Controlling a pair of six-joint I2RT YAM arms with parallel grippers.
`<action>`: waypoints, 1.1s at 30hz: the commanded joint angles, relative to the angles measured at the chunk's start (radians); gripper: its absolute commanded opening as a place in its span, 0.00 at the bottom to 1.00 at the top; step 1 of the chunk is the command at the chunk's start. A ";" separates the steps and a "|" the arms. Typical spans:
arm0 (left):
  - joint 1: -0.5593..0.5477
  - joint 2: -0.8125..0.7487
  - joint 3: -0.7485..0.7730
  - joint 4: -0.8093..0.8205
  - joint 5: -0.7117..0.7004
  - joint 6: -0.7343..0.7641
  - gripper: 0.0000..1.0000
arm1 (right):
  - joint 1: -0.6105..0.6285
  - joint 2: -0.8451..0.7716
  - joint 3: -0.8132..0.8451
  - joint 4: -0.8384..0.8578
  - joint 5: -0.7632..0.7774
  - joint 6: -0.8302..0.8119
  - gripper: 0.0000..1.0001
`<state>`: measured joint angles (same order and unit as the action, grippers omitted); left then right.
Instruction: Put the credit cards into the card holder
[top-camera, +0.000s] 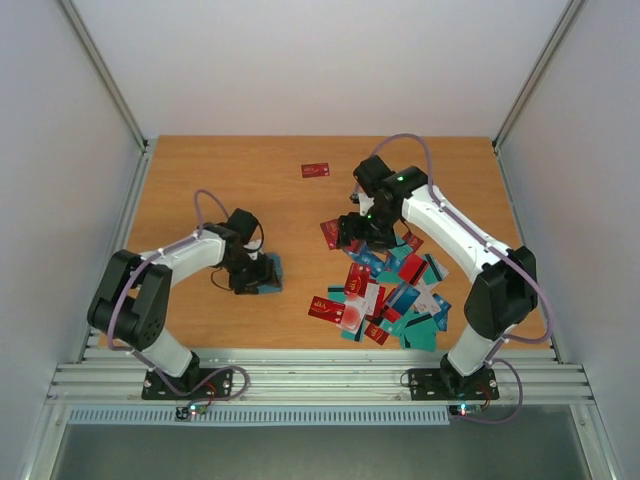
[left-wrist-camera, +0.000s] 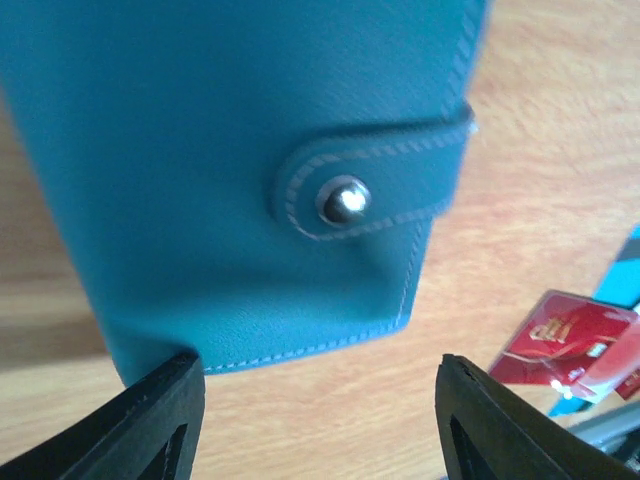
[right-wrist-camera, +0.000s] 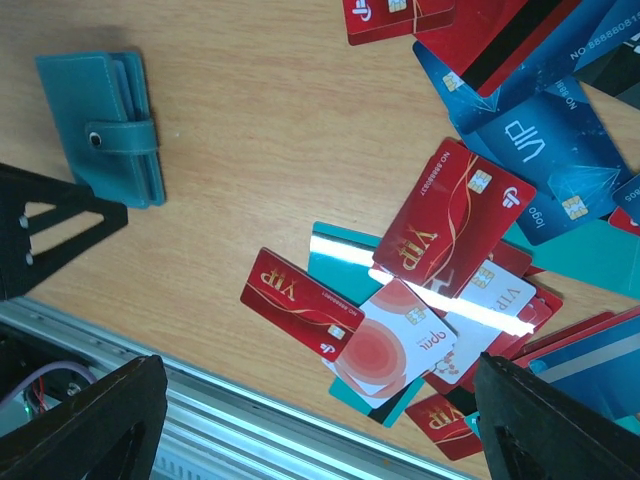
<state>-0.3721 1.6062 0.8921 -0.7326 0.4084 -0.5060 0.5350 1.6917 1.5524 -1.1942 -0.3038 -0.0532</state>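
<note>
The teal card holder lies shut on the table, its snap strap fastened, and shows close up in the left wrist view and small in the right wrist view. My left gripper is open and low right at the holder's edge. The credit cards, red, teal, blue and white, lie in a loose overlapping pile to the right. My right gripper is open and empty above the pile's far-left side.
One red card lies alone at the back of the table. A metal rail runs along the near edge, also visible in the right wrist view. White walls close in the left, right and back sides.
</note>
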 joint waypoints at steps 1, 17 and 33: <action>-0.046 -0.050 -0.047 0.047 0.052 -0.103 0.65 | 0.000 0.017 0.021 -0.010 -0.019 -0.003 0.85; 0.135 -0.110 0.028 -0.020 -0.012 0.050 0.51 | 0.010 0.061 0.053 -0.002 -0.061 -0.005 0.83; 0.231 -0.063 -0.170 0.250 0.125 -0.031 0.40 | 0.013 0.122 0.077 -0.032 -0.084 -0.030 0.76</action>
<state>-0.1547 1.5341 0.7734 -0.6086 0.4870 -0.5091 0.5388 1.8038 1.6039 -1.1980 -0.3710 -0.0570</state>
